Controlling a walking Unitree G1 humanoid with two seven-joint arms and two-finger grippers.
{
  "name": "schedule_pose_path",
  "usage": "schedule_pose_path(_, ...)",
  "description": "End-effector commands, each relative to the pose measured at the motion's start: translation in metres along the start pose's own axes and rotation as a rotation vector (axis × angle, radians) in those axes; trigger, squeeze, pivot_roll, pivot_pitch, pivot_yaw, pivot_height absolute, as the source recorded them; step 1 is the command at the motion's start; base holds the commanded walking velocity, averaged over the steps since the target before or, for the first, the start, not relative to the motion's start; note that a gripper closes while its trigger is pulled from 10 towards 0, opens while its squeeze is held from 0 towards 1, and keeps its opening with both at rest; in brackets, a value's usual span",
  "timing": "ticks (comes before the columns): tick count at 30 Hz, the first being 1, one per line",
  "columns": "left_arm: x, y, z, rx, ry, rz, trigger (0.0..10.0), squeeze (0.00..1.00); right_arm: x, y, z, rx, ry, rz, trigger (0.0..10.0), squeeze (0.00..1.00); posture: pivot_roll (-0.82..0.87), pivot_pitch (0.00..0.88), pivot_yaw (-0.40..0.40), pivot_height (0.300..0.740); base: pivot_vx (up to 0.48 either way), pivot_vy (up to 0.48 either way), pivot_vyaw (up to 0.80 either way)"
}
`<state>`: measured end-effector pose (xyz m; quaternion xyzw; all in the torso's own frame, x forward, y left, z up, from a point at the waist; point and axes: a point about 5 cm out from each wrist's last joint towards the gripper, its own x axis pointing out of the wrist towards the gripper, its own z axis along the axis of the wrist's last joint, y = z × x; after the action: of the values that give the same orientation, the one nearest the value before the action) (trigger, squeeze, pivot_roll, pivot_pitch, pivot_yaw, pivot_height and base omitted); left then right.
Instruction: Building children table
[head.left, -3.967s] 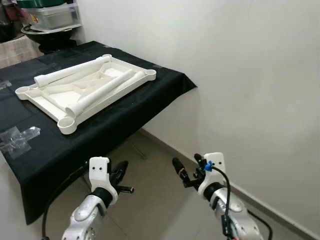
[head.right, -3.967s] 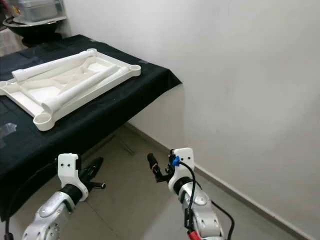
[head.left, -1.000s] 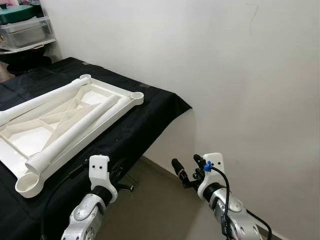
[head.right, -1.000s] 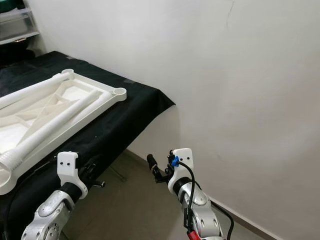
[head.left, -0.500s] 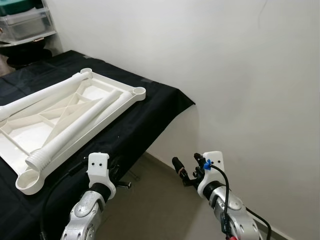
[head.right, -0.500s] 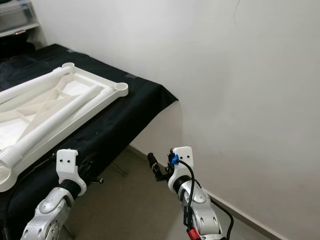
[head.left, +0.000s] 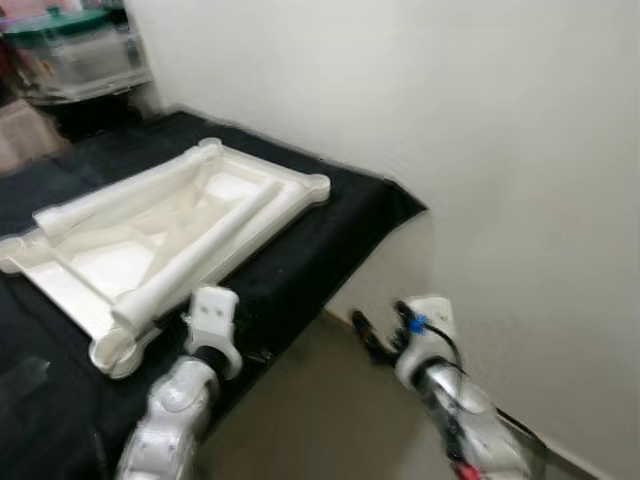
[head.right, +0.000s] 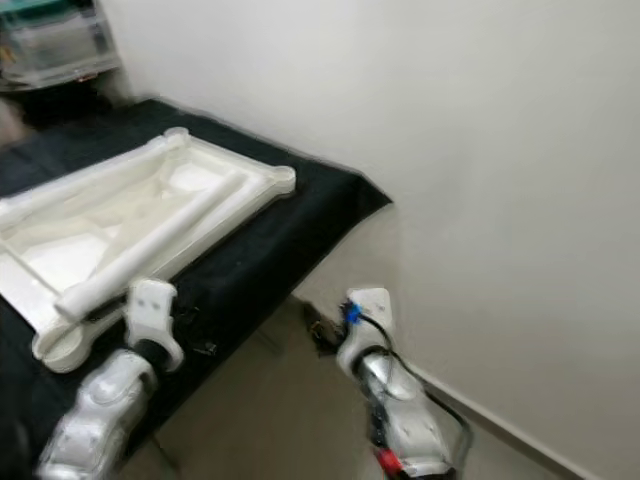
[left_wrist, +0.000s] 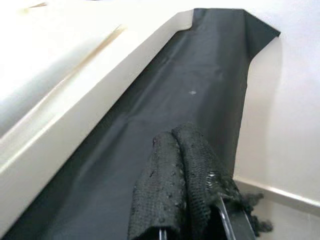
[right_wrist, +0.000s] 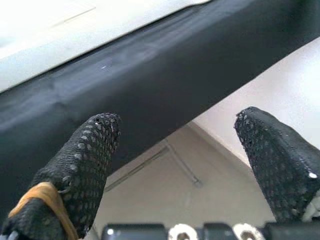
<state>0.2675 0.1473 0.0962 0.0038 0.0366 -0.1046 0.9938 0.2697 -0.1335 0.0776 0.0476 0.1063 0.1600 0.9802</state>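
- Compared with half a second ago, my head camera has swung and blurred; the white tabletop panel (head.left: 165, 235) now sits more centred and its far-left end is back in sight. That is camera motion, not the parts shifting.
- Both arms have kept their low, forward pose in front of me.
- My left gripper (left_wrist: 180, 185) is clenched on nothing, its two fingers pressed together, hanging just over the near edge of the black cloth (head.left: 330, 235).
- My right gripper (right_wrist: 182, 150) is released, fingers (right_wrist: 87, 155) spread wide, off the table's right corner over the floor (head.left: 300, 420).
- That panel lies upside down on the cloth with a loose white leg tube (head.left: 205, 255) resting along it, up and to the left of both grippers; the left one is near its closest corner socket (head.left: 110, 352), the right one well apart.
- My worry: reaching while the view is this blurred could knock the tube so it rolls off, or snag the cloth and drag everything toward the edge.
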Motion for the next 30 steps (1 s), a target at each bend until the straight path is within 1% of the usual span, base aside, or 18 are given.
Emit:
schedule_pose_path(1, 0.001, -0.005, -0.002, 0.004, 0.005, -0.019, 10.0, 0.00, -0.002, -0.004, -0.002, -0.005, 0.003, -0.017, 10.0, 0.00, -0.10, 0.000, -0.023, 0.740, 0.000, 0.480, 0.00)
schedule_pose_path(4, 0.001, -0.007, 0.001, 0.008, -0.004, -0.031, 10.0, 0.00, -0.002, -0.004, -0.001, 0.002, -0.006, -0.014, 10.0, 0.00, -0.10, 0.000, -0.022, 0.740, 0.000, 0.480, 0.00)
schedule_pose_path(6, 0.003, -0.013, 0.007, 0.020, -0.029, -0.068, 10.0, 0.00, -0.003, -0.006, 0.004, 0.037, -0.044, 0.010, 10.0, 0.00, -0.10, 0.000, -0.022, 0.740, 0.000, 0.480, 0.00)
schedule_pose_path(8, 0.003, -0.023, 0.017, 0.006, -0.077, -0.139, 10.0, 0.00, -0.004, -0.014, 0.018, 0.079, -0.120, 0.023, 10.0, 0.00, -0.10, 0.000, -0.021, 0.740, 0.000, 0.326, 0.00)
schedule_pose_path(9, 0.003, -0.023, 0.017, 0.006, -0.077, -0.139, 10.0, 0.00, -0.004, -0.014, 0.018, 0.079, -0.120, 0.023, 10.0, 0.00, -0.10, 0.000, -0.021, 0.740, 0.000, 0.326, 0.00)
schedule_pose_path(12, 0.000, -0.049, 0.040, -0.020, -0.161, -0.347, 10.0, 0.00, -0.007, -0.036, 0.046, 0.167, -0.250, -0.001, 10.0, 0.00, -0.10, 0.000, -0.020, 0.740, 0.000, 0.000, 0.00)
schedule_pose_path(13, -0.002, -0.053, 0.043, -0.023, -0.174, -0.386, 10.0, 0.00, -0.007, -0.039, 0.050, 0.182, -0.271, -0.006, 10.0, 0.00, -0.10, 0.000, -0.020, 0.740, 0.000, 0.000, 0.00)
schedule_pose_path(14, -0.002, -0.053, 0.043, -0.023, -0.174, -0.386, 10.0, 0.00, -0.007, -0.039, 0.050, 0.182, -0.271, -0.006, 10.0, 0.00, -0.10, 0.000, -0.020, 0.740, 0.000, 0.000, 0.00)
schedule_pose_path(16, -0.004, -0.065, 0.060, -0.030, -0.220, -0.485, 10.0, 0.00, -0.009, -0.048, 0.065, 0.206, -0.325, -0.018, 10.0, 0.00, -0.10, 0.000, -0.021, 0.740, 0.000, 0.000, 0.00)
schedule_pose_path(17, -0.004, -0.065, 0.060, -0.030, -0.220, -0.485, 10.0, 0.00, -0.009, -0.048, 0.065, 0.206, -0.325, -0.018, 10.0, 0.00, -0.10, 0.000, -0.021, 0.740, 0.000, 0.000, 0.00)
schedule_pose_path(18, -0.005, -0.068, 0.065, -0.029, -0.235, -0.514, 10.0, 0.00, -0.009, -0.050, 0.070, 0.208, -0.340, -0.020, 10.0, 0.00, -0.10, 0.000, -0.021, 0.740, 0.000, 0.000, 0.00)
schedule_pose_path(19, -0.004, -0.071, 0.073, -0.021, -0.253, -0.534, 10.0, 0.00, -0.008, -0.050, 0.076, 0.183, -0.348, -0.015, 10.0, 0.00, -0.10, 0.000, -0.021, 0.740, 0.000, 0.000, 0.00)
schedule_pose_path(25, -0.002, -0.070, 0.078, -0.011, -0.265, -0.531, 10.0, 0.00, -0.006, -0.044, 0.079, 0.156, -0.345, 0.008, 10.0, 0.00, -0.10, 0.000, -0.021, 0.740, 0.000, 0.000, 0.00)
schedule_pose_path(27, 0.001, -0.066, 0.082, 0.012, -0.266, -0.506, 10.0, 0.00, -0.003, -0.037, 0.075, 0.123, -0.313, 0.032, 10.0, 0.00, -0.10, 0.000, -0.023, 0.740, 0.000, 0.000, 0.00)
schedule_pose_path(28, 0.005, -0.062, 0.084, 0.029, -0.264, -0.475, 10.0, 0.00, -0.001, -0.032, 0.073, 0.102, -0.294, 0.049, 10.0, 0.00, -0.10, 0.000, -0.024, 0.740, 0.000, 0.000, 0.00)
schedule_pose_path(29, 0.005, -0.062, 0.084, 0.029, -0.264, -0.475, 10.0, 0.00, -0.001, -0.032, 0.073, 0.102, -0.294, 0.049, 10.0, 0.00, -0.10, 0.000, -0.024, 0.740, 0.000, 0.000, 0.00)
schedule_pose_path(30, 0.008, -0.059, 0.087, 0.046, -0.264, -0.444, 10.0, 0.00, 0.000, -0.028, 0.072, 0.082, -0.282, 0.064, 10.0, 0.00, -0.10, 0.000, -0.024, 0.740, 0.000, 0.000, -0.52)
